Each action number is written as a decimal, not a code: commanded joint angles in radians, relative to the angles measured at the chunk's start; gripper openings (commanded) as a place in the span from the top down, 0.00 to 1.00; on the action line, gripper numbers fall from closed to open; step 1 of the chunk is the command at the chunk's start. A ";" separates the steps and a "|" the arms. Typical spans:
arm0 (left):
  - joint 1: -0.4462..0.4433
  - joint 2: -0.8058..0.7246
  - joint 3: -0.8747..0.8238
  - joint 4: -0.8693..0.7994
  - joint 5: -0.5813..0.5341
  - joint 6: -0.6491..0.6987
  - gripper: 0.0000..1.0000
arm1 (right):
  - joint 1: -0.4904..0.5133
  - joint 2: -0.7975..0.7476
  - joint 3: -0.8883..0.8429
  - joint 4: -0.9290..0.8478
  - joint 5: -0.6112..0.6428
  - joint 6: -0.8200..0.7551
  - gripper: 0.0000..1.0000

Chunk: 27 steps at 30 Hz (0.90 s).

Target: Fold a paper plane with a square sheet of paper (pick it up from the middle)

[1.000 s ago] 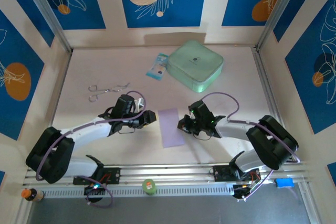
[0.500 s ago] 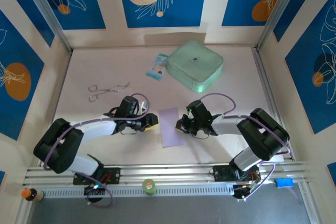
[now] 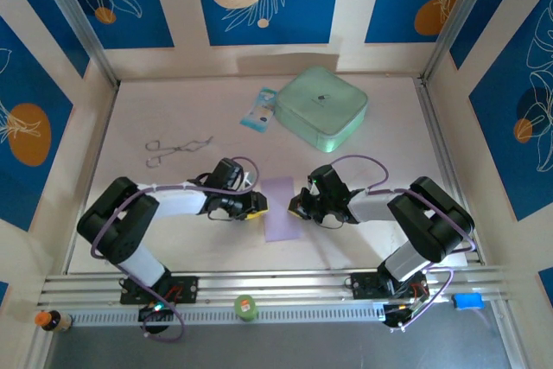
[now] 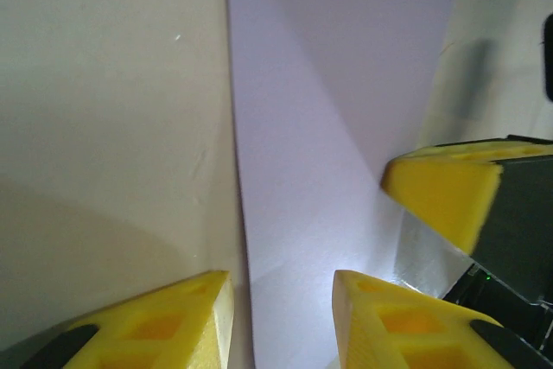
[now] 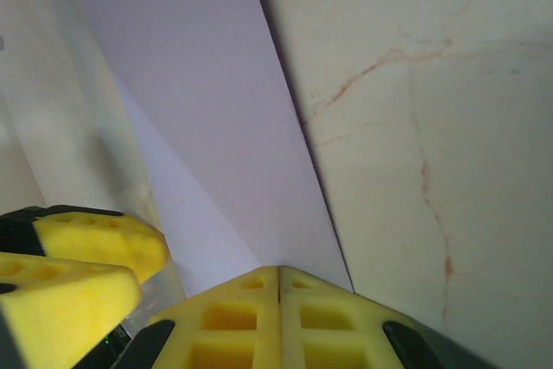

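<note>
The square sheet of paper (image 3: 281, 213) lies flat on the table as a narrow lavender rectangle with a diagonal crease, not in the shape of a paper plane. My left gripper (image 3: 258, 205) is at its left edge. In the left wrist view (image 4: 281, 308) the jaws are open, astride that paper (image 4: 328, 127) edge, with one finger over bare table. My right gripper (image 3: 296, 205) is at the right edge. Its fingers are shut together (image 5: 278, 272), their tips on the paper (image 5: 199, 101). Each wrist view shows the other gripper's yellow fingers (image 4: 445, 196) (image 5: 86, 252) across the sheet.
A mint-green case (image 3: 321, 108) and a blue-white packet (image 3: 259, 110) sit at the back. Metal tongs (image 3: 177, 148) lie back left. On the near rail are a small green object (image 3: 246, 307), a bottle (image 3: 50, 321) and a blue item (image 3: 467, 301).
My left gripper has moved right to the paper's left edge and its jaws have narrowed. The right gripper has stayed shut at the right edge.
</note>
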 commanded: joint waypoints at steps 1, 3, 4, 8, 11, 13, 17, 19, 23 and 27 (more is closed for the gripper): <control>-0.013 0.019 0.014 -0.023 -0.014 -0.009 0.64 | -0.002 0.022 -0.028 -0.073 0.012 0.014 1.00; -0.014 0.027 0.008 -0.015 -0.015 -0.012 0.64 | -0.003 0.020 -0.027 -0.076 0.016 0.012 1.00; -0.015 0.031 0.005 -0.008 -0.013 -0.017 0.64 | -0.003 0.021 -0.027 -0.077 0.016 0.013 1.00; -0.017 0.050 -0.013 0.059 0.017 -0.041 0.66 | 0.001 0.020 -0.027 -0.079 0.019 0.014 1.00; -0.019 0.057 -0.023 0.091 0.024 -0.059 0.70 | 0.003 0.017 -0.026 -0.079 0.022 0.015 1.00; -0.019 0.059 -0.026 0.098 0.028 -0.066 0.70 | 0.005 0.017 -0.026 -0.080 0.023 0.015 1.00; -0.020 0.049 -0.034 0.110 0.027 -0.069 0.70 | 0.010 0.019 -0.027 -0.082 0.027 0.018 0.99; -0.020 0.043 -0.033 0.112 0.027 -0.069 0.70 | 0.012 0.018 -0.025 -0.082 0.027 0.018 1.00; -0.024 0.040 -0.032 0.099 0.022 -0.069 0.71 | 0.012 0.015 -0.027 -0.084 0.030 0.020 0.99; -0.027 0.037 -0.020 0.074 0.013 -0.062 0.72 | 0.014 0.007 -0.028 -0.089 0.034 0.020 1.00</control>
